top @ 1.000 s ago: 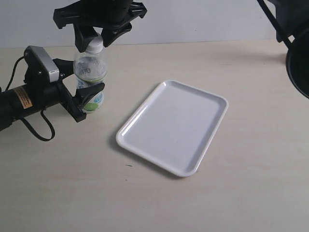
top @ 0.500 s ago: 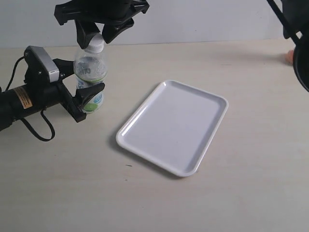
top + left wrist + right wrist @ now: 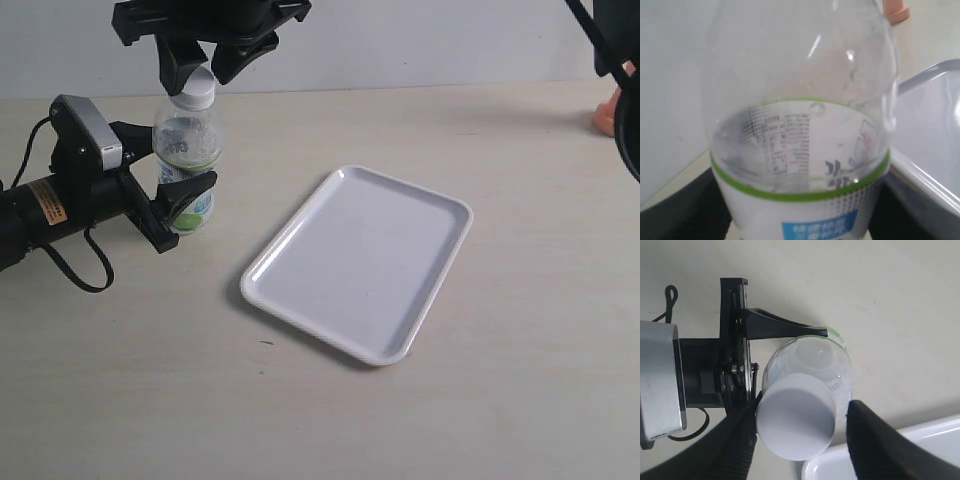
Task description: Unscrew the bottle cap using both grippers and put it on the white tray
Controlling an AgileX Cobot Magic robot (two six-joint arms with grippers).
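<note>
Bottle cap (image 3: 796,416) between right gripper (image 3: 802,411) fingers

In the left wrist view my left claw (image 3: 796,220) shows only as fingers (image 3: 680,215) blurred dark at the picture's corners. The bottle (image 3: 800,75) between them is cut off above its shoulder. Its label (image 3: 840,150) runs out of the picture, the small print too fine to read. Beyond the bottle from that claw, the white tray (image 3: 935,170) is cropped. So is a pinkish-orange thing (image 3: 895,11) that I cannot identify. From outside, my right claw (image 3: 200,82) is cut by the picture's edge, and its fingers (image 3: 176,78) cover part of the bottle cap (image 3: 201,92). In the right wrist view those fingers are blurred, and whether they press the cap I cannot tell.
</note>
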